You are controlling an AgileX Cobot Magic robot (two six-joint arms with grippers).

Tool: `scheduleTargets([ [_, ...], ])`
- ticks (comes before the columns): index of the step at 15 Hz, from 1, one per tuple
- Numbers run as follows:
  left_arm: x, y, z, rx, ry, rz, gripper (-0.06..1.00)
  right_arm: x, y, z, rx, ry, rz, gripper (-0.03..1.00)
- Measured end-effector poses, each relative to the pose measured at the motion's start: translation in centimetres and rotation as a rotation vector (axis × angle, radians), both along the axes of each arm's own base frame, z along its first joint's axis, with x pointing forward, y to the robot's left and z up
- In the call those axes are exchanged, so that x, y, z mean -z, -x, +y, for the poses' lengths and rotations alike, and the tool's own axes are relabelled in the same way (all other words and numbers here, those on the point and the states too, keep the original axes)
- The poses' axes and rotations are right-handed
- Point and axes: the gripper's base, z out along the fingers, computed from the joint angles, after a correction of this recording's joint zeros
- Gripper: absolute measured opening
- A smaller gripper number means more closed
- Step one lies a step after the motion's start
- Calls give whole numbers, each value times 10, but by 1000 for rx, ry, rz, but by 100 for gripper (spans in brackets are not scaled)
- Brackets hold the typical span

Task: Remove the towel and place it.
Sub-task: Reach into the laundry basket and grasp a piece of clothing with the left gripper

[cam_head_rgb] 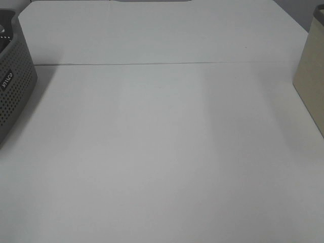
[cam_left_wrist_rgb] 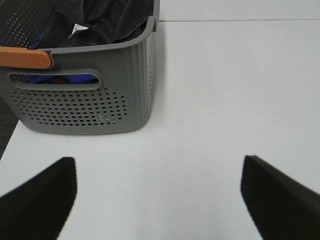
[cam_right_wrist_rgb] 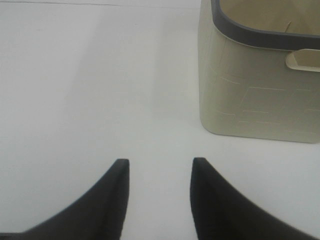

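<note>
The towel [cam_left_wrist_rgb: 107, 20], dark and almost black with a small white tag, lies bunched inside the grey perforated basket [cam_left_wrist_rgb: 85, 107]. In the left wrist view my left gripper [cam_left_wrist_rgb: 159, 160] hovers over bare table in front of that basket, its fingers spread wide and empty. In the right wrist view my right gripper [cam_right_wrist_rgb: 161, 162] is open over the table with nothing between its fingers, and a beige basket [cam_right_wrist_rgb: 255, 95] stands just beyond it. Neither gripper shows in the exterior high view.
The grey basket [cam_head_rgb: 12, 86] sits at the table's left edge and the beige basket [cam_head_rgb: 311, 86] at its right edge. It carries an orange handle [cam_left_wrist_rgb: 25, 57], and something blue [cam_left_wrist_rgb: 75, 78] shows through its grip slot. A seam [cam_head_rgb: 162, 64] crosses the white table.
</note>
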Motion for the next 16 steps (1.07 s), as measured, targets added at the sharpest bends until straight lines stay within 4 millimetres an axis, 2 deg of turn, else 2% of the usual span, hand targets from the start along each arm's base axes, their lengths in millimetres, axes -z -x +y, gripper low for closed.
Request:
scheduleTargets([
  [1,0,0,0,0,-1,0,94,0,0,0,0,0,0,41],
  [2,0,0,0,1,-3,0,98,0,0,0,0,0,0,41],
  [16,0,0,-3,40,-17,-2,99,0,0,0,0,0,0,41],
])
